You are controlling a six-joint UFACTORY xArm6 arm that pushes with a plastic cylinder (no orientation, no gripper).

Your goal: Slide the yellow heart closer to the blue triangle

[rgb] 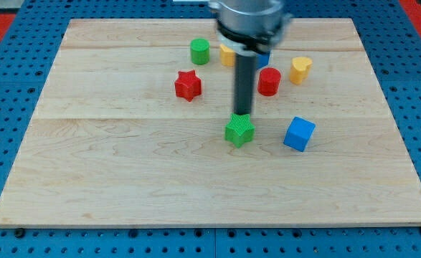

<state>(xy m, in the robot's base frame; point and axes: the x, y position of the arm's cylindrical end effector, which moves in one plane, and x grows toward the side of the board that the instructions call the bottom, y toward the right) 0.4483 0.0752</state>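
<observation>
The yellow heart point(300, 69) lies at the view's upper right. The blue triangle point(263, 59) is mostly hidden behind the arm's rod, just above the red cylinder point(269, 81); only a small blue part shows. My tip point(242, 113) is at the top edge of the green star point(239, 131), near the middle of the board, well to the lower left of the yellow heart.
A green cylinder point(199, 51), a red star point(188, 84), a yellow block point(227, 54) partly hidden by the rod, and a blue cube point(299, 134) also lie on the wooden board point(110, 165). Blue pegboard surrounds the board.
</observation>
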